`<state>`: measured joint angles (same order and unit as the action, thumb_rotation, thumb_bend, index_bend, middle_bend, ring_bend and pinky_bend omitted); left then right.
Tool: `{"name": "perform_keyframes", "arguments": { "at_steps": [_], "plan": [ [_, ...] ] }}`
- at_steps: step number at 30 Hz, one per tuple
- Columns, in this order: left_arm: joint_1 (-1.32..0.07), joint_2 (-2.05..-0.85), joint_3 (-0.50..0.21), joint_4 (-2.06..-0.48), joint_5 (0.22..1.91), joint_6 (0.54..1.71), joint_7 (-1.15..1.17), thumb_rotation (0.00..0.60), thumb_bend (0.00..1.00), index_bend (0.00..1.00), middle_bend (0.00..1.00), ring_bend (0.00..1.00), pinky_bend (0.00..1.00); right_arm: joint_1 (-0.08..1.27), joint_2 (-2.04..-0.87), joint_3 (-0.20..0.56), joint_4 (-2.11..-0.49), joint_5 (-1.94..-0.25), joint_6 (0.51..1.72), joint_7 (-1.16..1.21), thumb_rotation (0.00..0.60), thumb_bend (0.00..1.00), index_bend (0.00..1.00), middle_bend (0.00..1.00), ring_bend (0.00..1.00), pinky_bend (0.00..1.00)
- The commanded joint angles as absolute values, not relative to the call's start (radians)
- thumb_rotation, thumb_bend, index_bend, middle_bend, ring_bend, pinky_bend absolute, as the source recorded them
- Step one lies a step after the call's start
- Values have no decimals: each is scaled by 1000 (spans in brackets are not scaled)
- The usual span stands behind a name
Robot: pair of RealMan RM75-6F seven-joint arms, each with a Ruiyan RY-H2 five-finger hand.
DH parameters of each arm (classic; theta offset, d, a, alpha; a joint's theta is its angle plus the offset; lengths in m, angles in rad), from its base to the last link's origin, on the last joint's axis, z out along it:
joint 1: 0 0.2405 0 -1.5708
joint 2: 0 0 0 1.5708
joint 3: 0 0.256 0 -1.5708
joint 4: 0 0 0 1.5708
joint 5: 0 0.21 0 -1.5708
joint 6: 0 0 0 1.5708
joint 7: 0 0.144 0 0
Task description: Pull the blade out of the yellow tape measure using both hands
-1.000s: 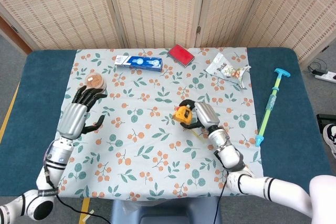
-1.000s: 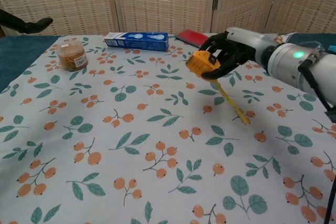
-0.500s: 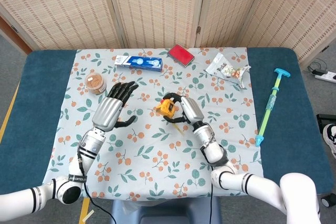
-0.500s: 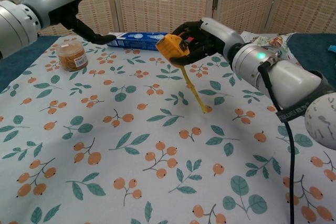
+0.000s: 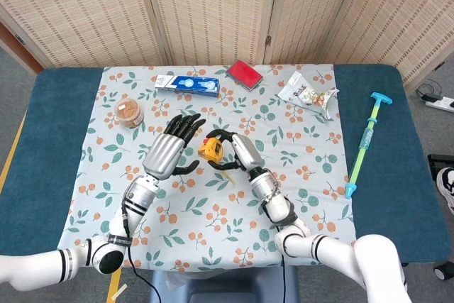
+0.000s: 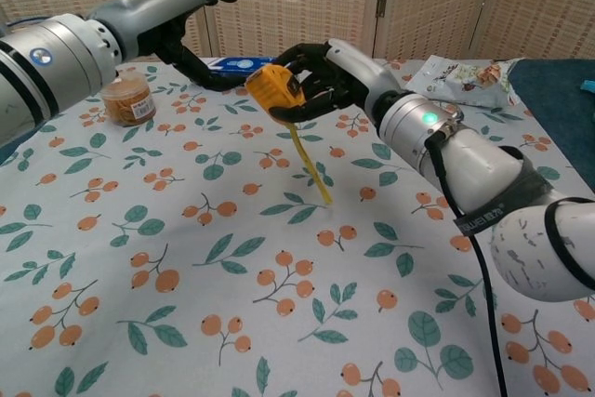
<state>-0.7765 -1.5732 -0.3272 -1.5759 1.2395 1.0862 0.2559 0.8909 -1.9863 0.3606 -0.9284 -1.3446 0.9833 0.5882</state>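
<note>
Overhead, head view:
Right hand: your right hand [image 5: 234,152] gripped the yellow tape measure [image 5: 210,150], dark fingers wrapped round its case, lifted above the middle of the floral tablecloth [image 5: 213,204]
Blade: a short yellow blade [image 5: 225,172] hung out of the case, slanting down toward you
Left hand: your left hand [image 5: 168,152] sat just beside the tape measure on its left, fingers spread and extended, holding nothing; whether a fingertip touched the case could not be told
Around: a small round jar [image 5: 129,112] lay well to the left, a blue box [image 5: 187,85] and a red packet [image 5: 245,73] along the far edge, a snack bag [image 5: 306,93] at far right, a green and blue stick [image 5: 367,142] on the bare blue table [image 5: 383,196]

Chest view:
Right hand: you held the tape measure [image 6: 274,90] in the right hand [image 6: 321,76], well clear of the cloth
Blade: the blade [image 6: 310,164] drooped with its tip near the cloth
Left hand: your left hand [image 6: 200,20] was open, fingers apart, thumb curving toward the case, empty
</note>
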Motion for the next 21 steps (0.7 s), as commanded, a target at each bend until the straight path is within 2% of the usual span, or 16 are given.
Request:
{"name": "perform_keyframes", "arguments": {
  "at_steps": [1, 21],
  "plan": [
    [-783, -1579, -325, -1578, 1239, 1091, 262, 600, 356, 0, 61, 68, 0, 900, -1997, 355, -910, -1352, 985, 600, 600, 407, 548, 457, 431, 277],
    [-815, -1619, -315, -1528, 1201, 1108, 303, 600, 356, 0, 61, 70, 0, 902, -1980, 332, -935, -1365, 1001, 595, 600, 407, 548, 457, 426, 277]
  ]
}}
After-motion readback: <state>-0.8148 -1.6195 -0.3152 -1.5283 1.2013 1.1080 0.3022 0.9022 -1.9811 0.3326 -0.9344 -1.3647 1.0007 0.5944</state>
